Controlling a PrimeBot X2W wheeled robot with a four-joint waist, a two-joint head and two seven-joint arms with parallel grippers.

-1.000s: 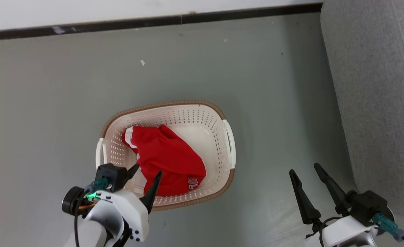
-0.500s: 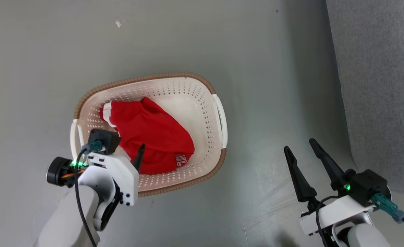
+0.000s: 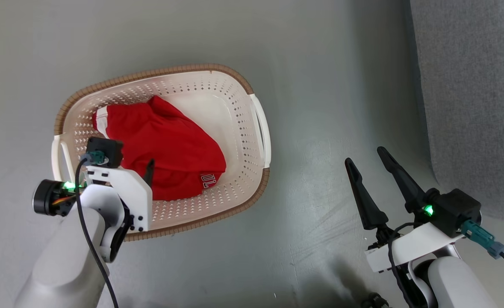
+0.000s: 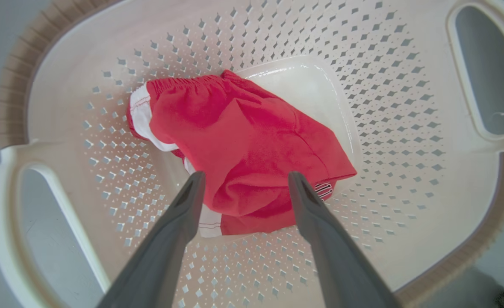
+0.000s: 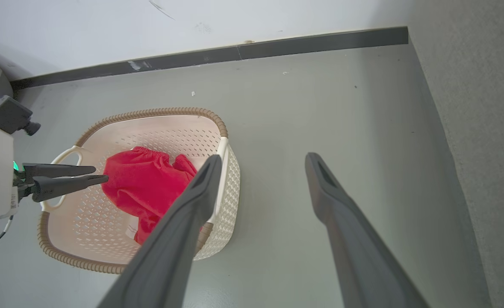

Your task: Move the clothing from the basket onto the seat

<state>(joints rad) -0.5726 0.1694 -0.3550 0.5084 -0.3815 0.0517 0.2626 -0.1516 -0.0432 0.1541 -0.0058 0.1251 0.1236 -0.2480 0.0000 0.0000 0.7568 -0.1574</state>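
- Left pincer point(image 4: 246, 176), low in the left wrist view, stands open. Its two fingers frame the near end of the red shorts point(image 4: 243, 141) and grip nothing. Whether the tips touch the cloth cannot be told.
- Right pincer point(image 3: 364, 155), at the lower right of the head view, is spread wide and empty. It hangs over the bare grey floor point(image 3: 341, 64), well apart from the basket point(image 3: 179, 69).
- The red shorts lie crumpled inside the cream perforated basket, left of centre in the head view. A white side stripe shows at the cloth's upper left and a small lettered patch at its lower right hem.
- The basket sits on the floor. Its rim is brown and woven-looking, and its two white handles are at the left and right ends.
- The grey upholstered seat point(image 3: 470, 85) runs down the right edge of the head view, apart from the basket.
- Farthest off, along the top of the right wrist view, a dark baseboard point(image 5: 320, 40) runs below a white wall point(image 5: 192, 21).
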